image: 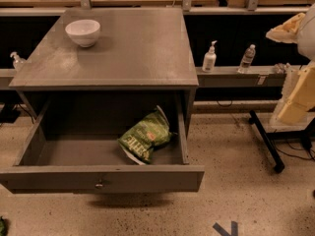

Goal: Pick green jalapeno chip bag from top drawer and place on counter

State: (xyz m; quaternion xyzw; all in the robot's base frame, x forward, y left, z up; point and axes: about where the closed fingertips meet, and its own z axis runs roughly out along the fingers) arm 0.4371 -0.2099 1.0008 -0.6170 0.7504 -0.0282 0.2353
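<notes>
Camera view | top drawer: green jalapeno chip bag | counter: bowl | gripper far right, state unclear

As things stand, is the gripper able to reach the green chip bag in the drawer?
Probably yes. The top drawer is pulled open and the green jalapeno chip bag lies uncovered at its right side. The gripper is at the view's right edge, well apart from it.

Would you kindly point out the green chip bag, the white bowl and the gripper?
green jalapeno chip bag (144, 140): camera view, crumpled front.
white bowl (83, 40): camera view, outer wall.
gripper (288, 30): camera view, far right, pale tip.
</notes>
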